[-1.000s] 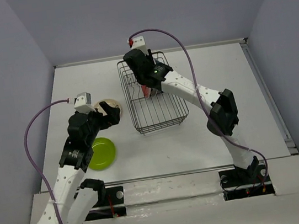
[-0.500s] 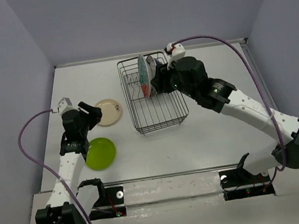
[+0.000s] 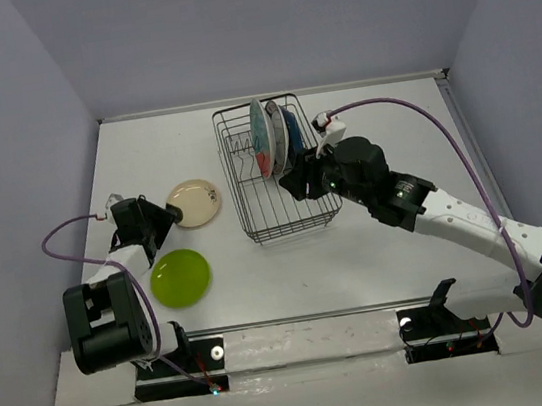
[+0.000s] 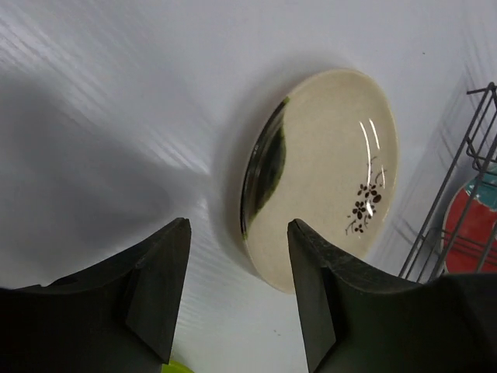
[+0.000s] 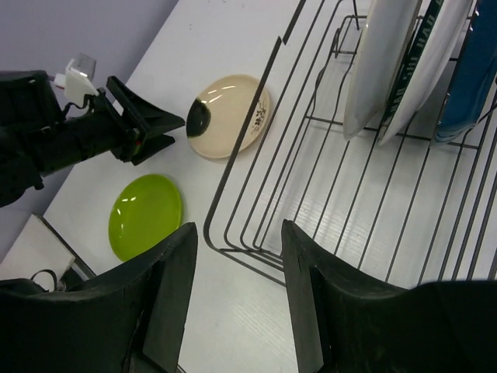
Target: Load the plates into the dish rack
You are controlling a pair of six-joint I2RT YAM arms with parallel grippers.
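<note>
The dish rack (image 3: pixel 251 228) stands at the table's back middle. Three plates stand upright in its far end: the red patterned one (image 3: pixel 262 144), the white teal-rimmed one (image 3: pixel 276 130) and the dark blue one (image 3: pixel 291 125). The cream plate (image 3: pixel 195 202) lies flat left of the rack, and the lime green plate (image 3: pixel 181 277) lies nearer the front. My left gripper (image 3: pixel 167 215) is open and low at the cream plate's (image 4: pixel 326 171) left edge, not touching it. My right gripper (image 3: pixel 293 182) is open and empty above the rack's (image 5: pixel 256 194) near part.
The right wrist view shows the left gripper (image 5: pixel 151 124) beside the cream plate (image 5: pixel 229 116) and the green plate (image 5: pixel 145 215). The rack's wire side (image 4: pixel 466 148) stands just right of the cream plate. A raised ledge (image 3: pixel 300 335) runs along the table's front.
My right gripper has let go of the plates in the rack and drawn back toward the front. My left arm has folded down to the left, its gripper now low beside the cream plate.
</note>
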